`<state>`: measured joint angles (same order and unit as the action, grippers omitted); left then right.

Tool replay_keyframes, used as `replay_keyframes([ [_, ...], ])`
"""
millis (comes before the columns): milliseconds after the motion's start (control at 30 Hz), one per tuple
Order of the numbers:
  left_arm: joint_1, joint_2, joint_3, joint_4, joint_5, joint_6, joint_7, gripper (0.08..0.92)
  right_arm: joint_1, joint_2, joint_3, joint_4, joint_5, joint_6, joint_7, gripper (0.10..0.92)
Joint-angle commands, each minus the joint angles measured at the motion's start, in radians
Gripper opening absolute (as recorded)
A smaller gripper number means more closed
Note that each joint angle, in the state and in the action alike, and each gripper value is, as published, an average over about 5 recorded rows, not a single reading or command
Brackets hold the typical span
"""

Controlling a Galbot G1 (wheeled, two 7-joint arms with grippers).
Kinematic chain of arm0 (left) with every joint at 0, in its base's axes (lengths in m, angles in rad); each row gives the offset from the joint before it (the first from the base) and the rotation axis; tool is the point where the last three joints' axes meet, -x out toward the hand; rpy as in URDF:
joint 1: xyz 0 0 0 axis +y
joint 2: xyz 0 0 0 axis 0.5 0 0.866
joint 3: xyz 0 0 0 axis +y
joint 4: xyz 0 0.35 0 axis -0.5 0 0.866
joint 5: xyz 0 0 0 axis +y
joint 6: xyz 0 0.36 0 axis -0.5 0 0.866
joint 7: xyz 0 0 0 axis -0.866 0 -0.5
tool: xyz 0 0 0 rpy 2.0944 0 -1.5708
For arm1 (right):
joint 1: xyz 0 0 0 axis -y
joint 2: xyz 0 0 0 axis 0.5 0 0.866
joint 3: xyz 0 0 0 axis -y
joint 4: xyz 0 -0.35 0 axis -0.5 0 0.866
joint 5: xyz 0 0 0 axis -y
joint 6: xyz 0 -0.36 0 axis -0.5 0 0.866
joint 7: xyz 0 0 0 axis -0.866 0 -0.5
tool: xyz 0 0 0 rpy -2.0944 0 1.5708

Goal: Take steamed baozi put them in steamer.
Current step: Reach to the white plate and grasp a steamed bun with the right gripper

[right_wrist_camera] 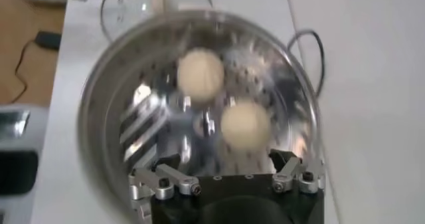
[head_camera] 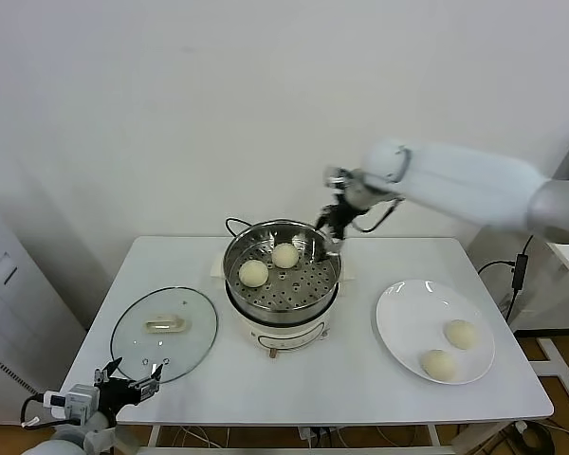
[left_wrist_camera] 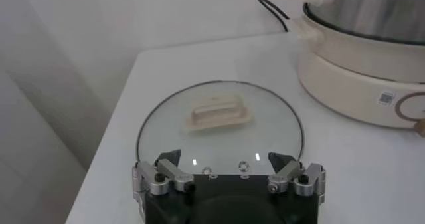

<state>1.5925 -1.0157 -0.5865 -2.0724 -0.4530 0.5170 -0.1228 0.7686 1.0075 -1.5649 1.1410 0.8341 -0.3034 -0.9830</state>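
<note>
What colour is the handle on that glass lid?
Cream, on the clear glass lid; its handle shows best in the left wrist view.

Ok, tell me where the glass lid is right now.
In the head view, the glass lid lies flat on the table's left side, beside the steamer, with the left gripper just off its near edge.

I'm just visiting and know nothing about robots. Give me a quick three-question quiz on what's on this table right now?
1. How many baozi lie in the steamer?
2. True or false: the glass lid is on the steamer.
3. Which holds a bun: A) right gripper, B) left gripper, C) neither?

Key: 1. Two, with two more on the plate. 2. False; it lies on the table beside it. 3. C; both are open and empty.
</note>
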Motion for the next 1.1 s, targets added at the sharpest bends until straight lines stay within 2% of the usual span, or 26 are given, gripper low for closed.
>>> replay_keyframes([
  [33, 0.004, 0.0, -0.005, -0.008, 0.0, -0.001, 0.0, 0.823, 0.107, -0.315, -0.088, 0.09, -0.235, 0.129, -0.206, 0.823],
  [400, 0.01, -0.005, -0.012, -0.019, 0.0, -0.001, 0.001, 0.823, -0.062, -0.465, -0.017, 0.133, -0.406, 0.208, -0.235, 0.823],
  [1100, 0.004, -0.017, 0.0, -0.018, 0.008, 0.005, 0.001, 0.823, -0.418, -0.446, 0.213, 0.062, -0.577, 0.274, -0.213, 0.823],
])
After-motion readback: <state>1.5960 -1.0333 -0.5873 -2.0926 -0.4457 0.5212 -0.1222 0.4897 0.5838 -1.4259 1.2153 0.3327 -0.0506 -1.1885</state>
